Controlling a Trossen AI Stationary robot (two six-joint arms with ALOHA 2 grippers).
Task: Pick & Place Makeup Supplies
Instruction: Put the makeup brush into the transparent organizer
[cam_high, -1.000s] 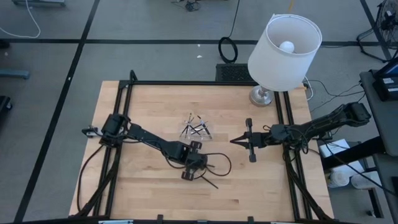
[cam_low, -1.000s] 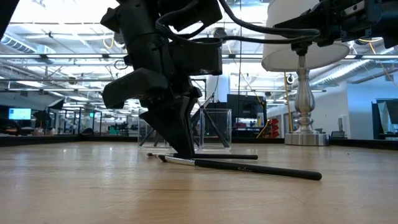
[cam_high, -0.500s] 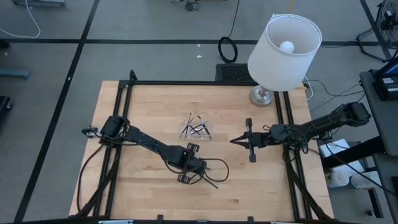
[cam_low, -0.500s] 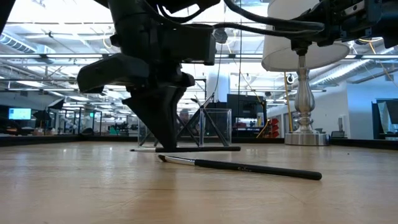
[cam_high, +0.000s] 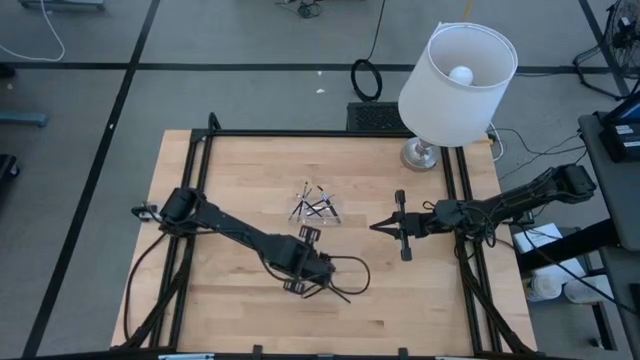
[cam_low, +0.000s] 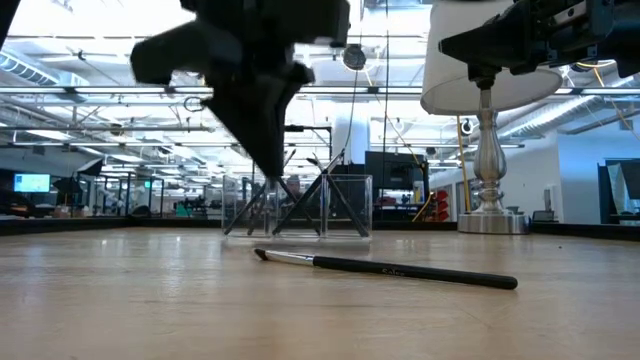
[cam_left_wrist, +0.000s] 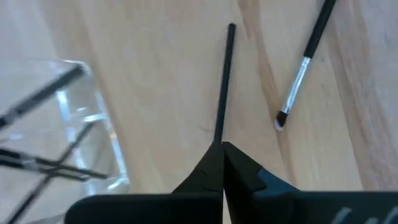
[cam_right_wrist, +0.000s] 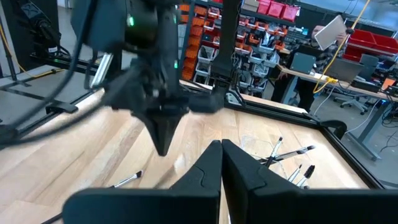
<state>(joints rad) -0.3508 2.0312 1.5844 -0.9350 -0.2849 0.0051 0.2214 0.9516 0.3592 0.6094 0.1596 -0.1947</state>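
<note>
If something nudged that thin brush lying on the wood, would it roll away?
Probably. The thin dark brush with the silvery section looks round and lies flat on the smooth wooden table, so a sideways nudge would likely roll it. It seems light and stiff: it lies straight, with no sag.

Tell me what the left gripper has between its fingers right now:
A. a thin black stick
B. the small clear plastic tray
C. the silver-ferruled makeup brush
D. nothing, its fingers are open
A: in the left wrist view the left gripper is pinched shut on a thin black stick, while the silver-ferruled makeup brush lies loose on the wooden table and the small clear plastic tray sits apart to one side.
</note>
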